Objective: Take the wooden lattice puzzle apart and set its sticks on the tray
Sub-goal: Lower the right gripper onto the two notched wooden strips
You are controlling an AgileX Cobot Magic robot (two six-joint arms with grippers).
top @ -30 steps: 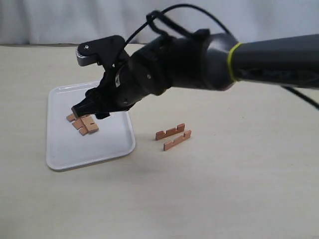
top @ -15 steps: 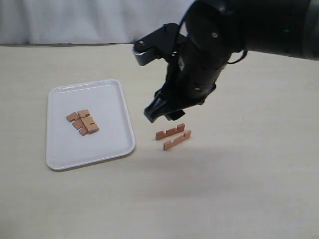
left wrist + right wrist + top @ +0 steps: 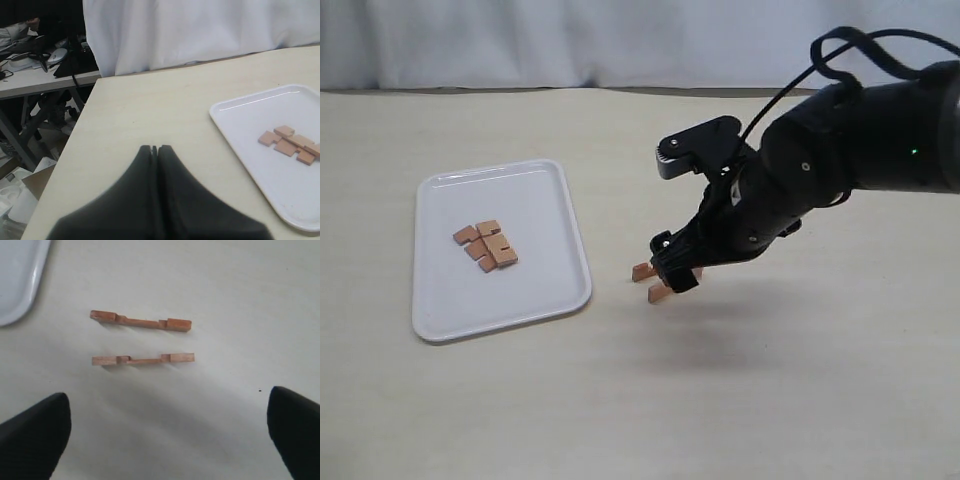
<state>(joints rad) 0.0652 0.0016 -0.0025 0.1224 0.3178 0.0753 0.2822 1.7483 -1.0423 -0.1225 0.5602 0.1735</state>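
On the bench (image 3: 620, 400), just right of the tray (image 3: 500, 300), the right pincer (image 3: 670, 277) is found lowered over two sticks (image 3: 642, 270). Half a second earlier it was held higher and a little to the left, with both sticks fully exposed. Now their right ends are covered in the exterior view. The pair itself has not been shifted.

The right pincer (image 3: 167, 405) is spread wide and nothing is gripped; its fingers are seen clear of the sticks (image 3: 141, 321).

The two sticks stand on edge, parallel and slightly apart. Their long axes run from lower left to upper right in the exterior view, and their notched edges are turned the same way.

The other sticks (image 3: 486, 246) are unmoved on the tray (image 3: 240, 110), touching in a small cluster (image 3: 290, 144).

The left pincer (image 3: 155, 150) is pressed together, empty, beside the tray.
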